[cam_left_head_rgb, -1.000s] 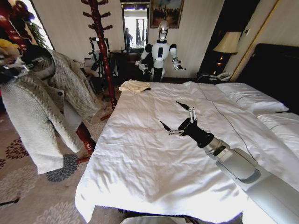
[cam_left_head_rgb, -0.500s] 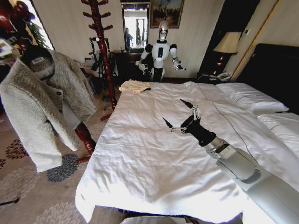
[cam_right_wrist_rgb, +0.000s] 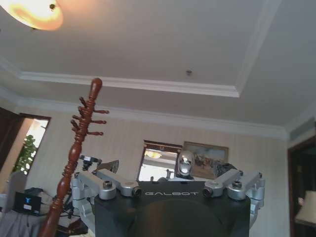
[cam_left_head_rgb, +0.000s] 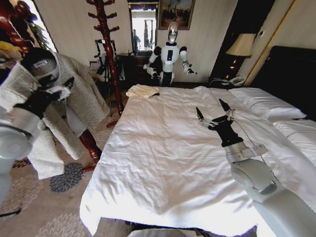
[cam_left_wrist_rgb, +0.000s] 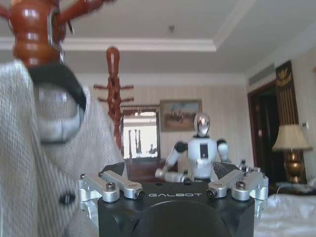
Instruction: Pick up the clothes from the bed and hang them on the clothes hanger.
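Note:
The clothes, a grey-beige jacket (cam_left_head_rgb: 81,101), hang at the left of the head view on a black clothes hanger (cam_left_wrist_rgb: 58,79). The hanger's wire hook (cam_left_wrist_rgb: 51,30) sits on a red-brown wooden stand (cam_left_wrist_rgb: 30,29). My left gripper (cam_left_head_rgb: 63,88) is open right in front of the jacket's chest, with nothing between its fingers. In the left wrist view the jacket (cam_left_wrist_rgb: 29,163) is close beside the left gripper (cam_left_wrist_rgb: 170,171). My right gripper (cam_left_head_rgb: 211,111) hovers open and empty over the white bed (cam_left_head_rgb: 158,153). In its own wrist view the right gripper (cam_right_wrist_rgb: 168,168) points up at the ceiling.
A small cream folded cloth (cam_left_head_rgb: 141,91) lies at the bed's far corner. A second coat stand (cam_left_head_rgb: 107,49) rises beside it, with another robot (cam_left_head_rgb: 170,54) behind. Pillows (cam_left_head_rgb: 264,103) and a lamp (cam_left_head_rgb: 240,45) are at the right. Patterned carpet (cam_left_head_rgb: 44,207) lies left of the bed.
My left arm has come into view in front of the hanging jacket, which has swung a little. My right gripper has moved right, toward the pillows, and turned.

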Robot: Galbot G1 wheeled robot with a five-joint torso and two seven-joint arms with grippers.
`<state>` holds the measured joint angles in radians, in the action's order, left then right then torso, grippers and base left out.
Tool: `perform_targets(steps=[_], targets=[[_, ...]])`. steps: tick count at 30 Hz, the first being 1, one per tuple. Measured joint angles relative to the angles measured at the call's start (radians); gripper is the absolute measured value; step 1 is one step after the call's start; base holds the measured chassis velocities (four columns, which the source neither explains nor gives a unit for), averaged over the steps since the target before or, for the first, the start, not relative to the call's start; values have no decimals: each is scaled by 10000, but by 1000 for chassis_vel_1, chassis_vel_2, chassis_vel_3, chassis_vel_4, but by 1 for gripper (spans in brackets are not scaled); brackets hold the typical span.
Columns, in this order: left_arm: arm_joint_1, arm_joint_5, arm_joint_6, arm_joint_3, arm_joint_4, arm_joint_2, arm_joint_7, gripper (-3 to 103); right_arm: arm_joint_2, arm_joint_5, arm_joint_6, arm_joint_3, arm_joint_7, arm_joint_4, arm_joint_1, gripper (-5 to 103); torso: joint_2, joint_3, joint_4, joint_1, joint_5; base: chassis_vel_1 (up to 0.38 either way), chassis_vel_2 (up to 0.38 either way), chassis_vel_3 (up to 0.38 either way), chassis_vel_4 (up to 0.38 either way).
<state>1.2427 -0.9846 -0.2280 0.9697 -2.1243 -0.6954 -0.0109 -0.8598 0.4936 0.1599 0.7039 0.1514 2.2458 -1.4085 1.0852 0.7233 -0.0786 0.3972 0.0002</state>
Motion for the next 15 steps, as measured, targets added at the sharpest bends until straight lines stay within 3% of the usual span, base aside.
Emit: perform_targets(steps=[2, 5, 6, 8, 9, 12, 15], targets=[[433, 434, 95, -30, -128, -393, 14, 100, -311, -141, 104, 101, 7, -22, -331, 100, 0, 0, 1, 1, 0, 0, 0, 0, 0], [1591, 1603, 658, -161, -655, -1744, 566, 100, -1285, -968, 309, 92, 160, -64, -1207, 100, 0, 0, 9, 0, -2, 0, 0, 0, 0], [1591, 1603, 658, -161, -655, -1744, 566, 100, -1285, -968, 309, 92, 160, -64, -1207, 100, 0, 0, 9, 0, -2, 0, 0, 0, 0], [2343, 2288, 911, -254, -1150, -3027, 728, 100, -2365, -1871, 453, -92, 201, -142, -1720, 100, 1, -1, 8, 0, 0, 0, 0, 0, 0], [2343, 2288, 911, -254, -1150, -3027, 728, 100, -2365, -1871, 453, -92, 201, -142, -1720, 100, 1, -1, 8, 0, 0, 0, 0, 0, 0], [3160, 3790, 1334, -553, -1646, -4490, 506, 100, -3802, -2872, 646, -378, 205, -306, -2160, 100, 0, -1, 8, 0, 1, 0, 0, 0, 0], [3542, 4608, 1617, -811, -1891, -5315, 223, 100, -4265, -3437, 735, -479, 213, -351, -2475, 100, 0, -1, 11, 0, -1, 0, 0, 0, 0]])
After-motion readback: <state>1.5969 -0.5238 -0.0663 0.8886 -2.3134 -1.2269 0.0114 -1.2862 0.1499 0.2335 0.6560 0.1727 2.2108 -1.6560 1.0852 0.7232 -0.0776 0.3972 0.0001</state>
